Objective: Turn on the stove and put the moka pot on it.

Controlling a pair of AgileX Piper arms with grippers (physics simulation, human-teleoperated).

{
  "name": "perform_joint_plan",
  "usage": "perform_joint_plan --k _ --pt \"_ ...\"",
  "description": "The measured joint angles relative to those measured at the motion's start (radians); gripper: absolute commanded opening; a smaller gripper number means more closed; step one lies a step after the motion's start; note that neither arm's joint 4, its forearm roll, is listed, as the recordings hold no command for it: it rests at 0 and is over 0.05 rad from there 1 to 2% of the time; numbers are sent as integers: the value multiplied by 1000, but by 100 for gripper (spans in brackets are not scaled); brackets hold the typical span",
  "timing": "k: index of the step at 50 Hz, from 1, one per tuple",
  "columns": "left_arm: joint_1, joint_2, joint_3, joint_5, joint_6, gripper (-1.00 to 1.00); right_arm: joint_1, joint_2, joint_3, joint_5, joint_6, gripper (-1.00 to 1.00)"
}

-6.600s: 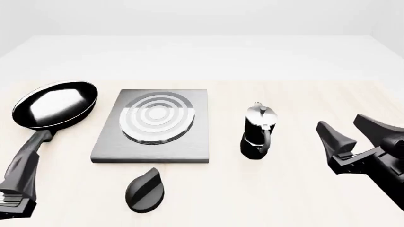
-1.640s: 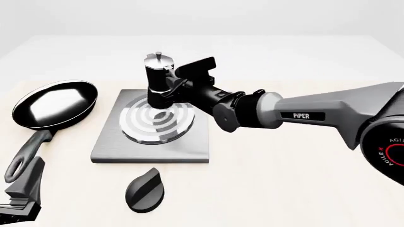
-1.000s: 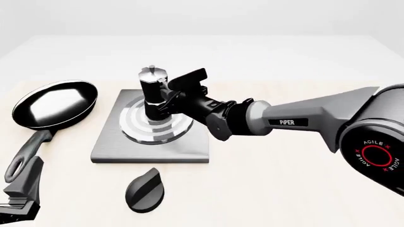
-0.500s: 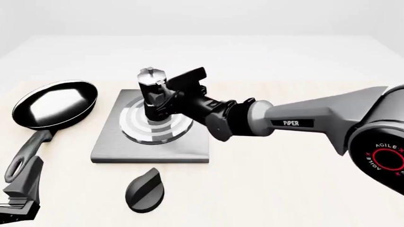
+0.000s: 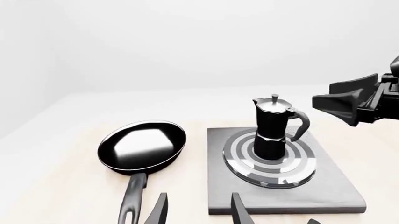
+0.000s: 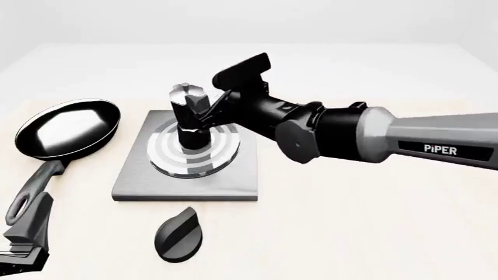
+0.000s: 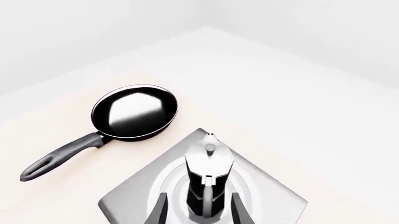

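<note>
The moka pot stands upright on the burner rings of the stove, its handle toward my right gripper. It also shows in the left wrist view and in the right wrist view. My right gripper is open, its jaws apart just right of and above the pot and clear of it. One of its fingers shows apart from the pot handle. The black oval knob lies in front of the stove. My left gripper is open and empty at the near left, by the pan handle.
A black frying pan lies left of the stove, its handle pointing toward the near edge beside my left gripper. It shows in the left wrist view and the right wrist view too. The right arm spans the table's right half.
My right gripper set the moka pot down on the burner, opened, and has now drawn back up and to the right, off the pot. The left arm has stayed still.
</note>
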Motion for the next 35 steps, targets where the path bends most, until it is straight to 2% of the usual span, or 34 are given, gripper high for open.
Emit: perform_joint_plan --k 18,35 --pt "-7 0 0 -14 3 100 14 -305 178 55 -41 100" --pt "-29 0 0 -23 3 100 -11 -624 459 -9 -28 100"
